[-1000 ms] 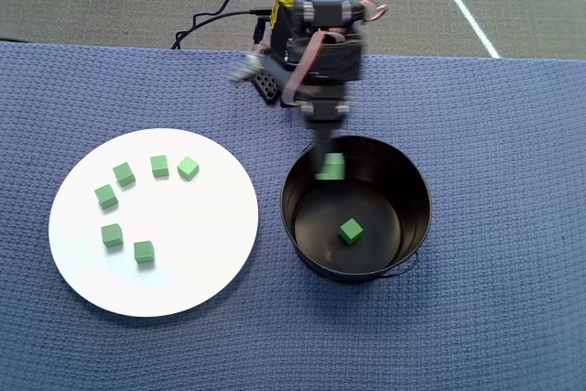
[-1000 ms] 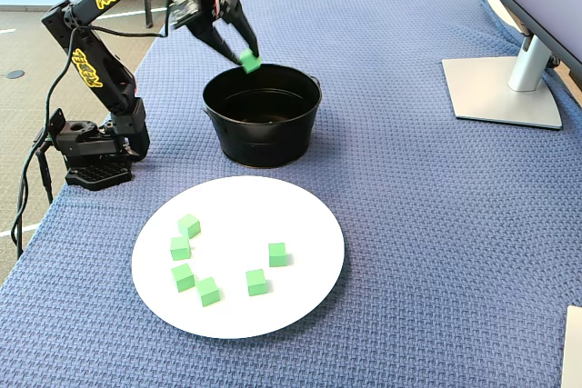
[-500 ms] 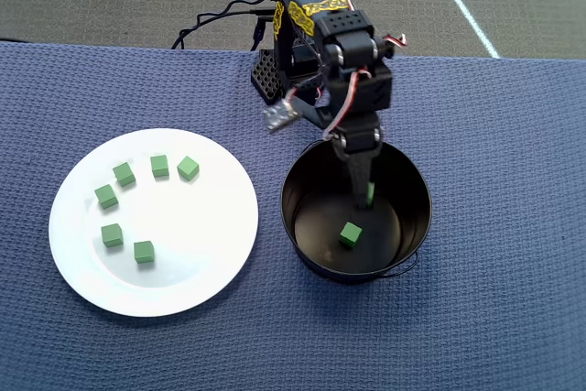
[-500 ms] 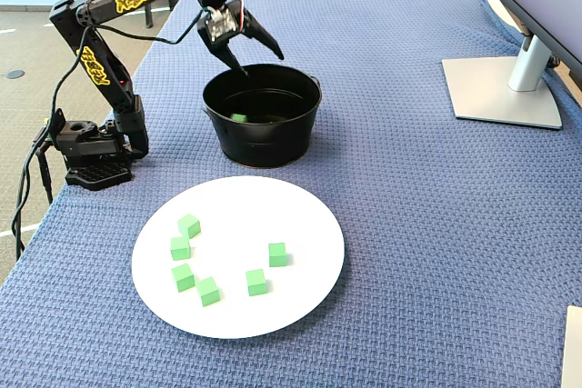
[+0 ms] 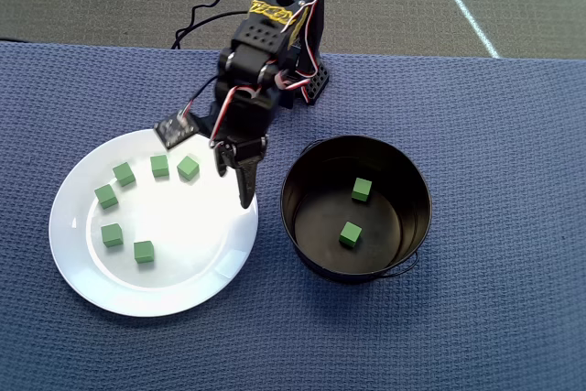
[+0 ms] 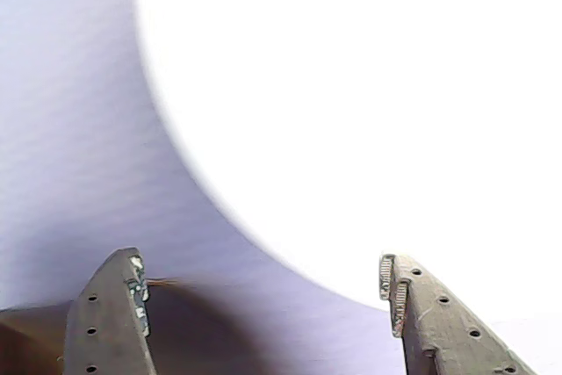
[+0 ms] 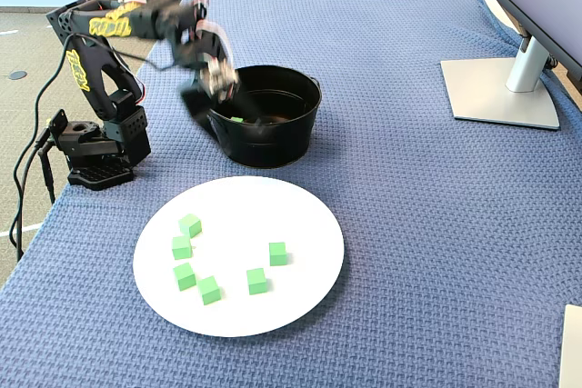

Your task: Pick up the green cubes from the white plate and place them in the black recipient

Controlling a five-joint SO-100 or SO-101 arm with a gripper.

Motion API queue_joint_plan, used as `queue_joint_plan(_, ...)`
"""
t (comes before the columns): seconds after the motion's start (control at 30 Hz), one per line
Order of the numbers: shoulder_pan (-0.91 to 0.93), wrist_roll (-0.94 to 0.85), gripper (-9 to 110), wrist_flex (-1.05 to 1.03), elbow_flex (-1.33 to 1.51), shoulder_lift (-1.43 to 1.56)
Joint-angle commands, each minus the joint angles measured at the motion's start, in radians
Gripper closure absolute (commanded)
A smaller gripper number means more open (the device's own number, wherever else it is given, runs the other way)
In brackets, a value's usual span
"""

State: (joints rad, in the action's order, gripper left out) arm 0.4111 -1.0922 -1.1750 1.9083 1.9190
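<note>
Overhead view, six matte green cubes (image 5: pixel 113 234) on glossy white plate (image 5: pixel 192 276)

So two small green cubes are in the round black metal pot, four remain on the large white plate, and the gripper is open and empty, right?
Not quite: six green cubes remain on the white plate, as the overhead view shows. Two cubes are in the black pot, and the gripper is open and empty.

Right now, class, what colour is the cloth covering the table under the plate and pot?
Blue, with a woven waffle-like texture; the cloth shows best in the fixed view.
</note>
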Motion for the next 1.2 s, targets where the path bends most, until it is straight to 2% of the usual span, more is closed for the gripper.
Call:
queue_joint_plan(0.0,0.083,-0.264,73,-0.037,0.071,0.072)
queue_joint_plan(0.27,0.212,-0.371,76,0.04,0.196,0.103)
queue_joint_plan(0.6,0.37,-0.554,75,0.141,0.173,-0.04)
queue_joint_plan(0.83,0.405,-0.546,76,0.239,0.138,-0.202)
queue_joint_plan(1.17,0.437,-0.558,80,0.328,0.155,-0.261)
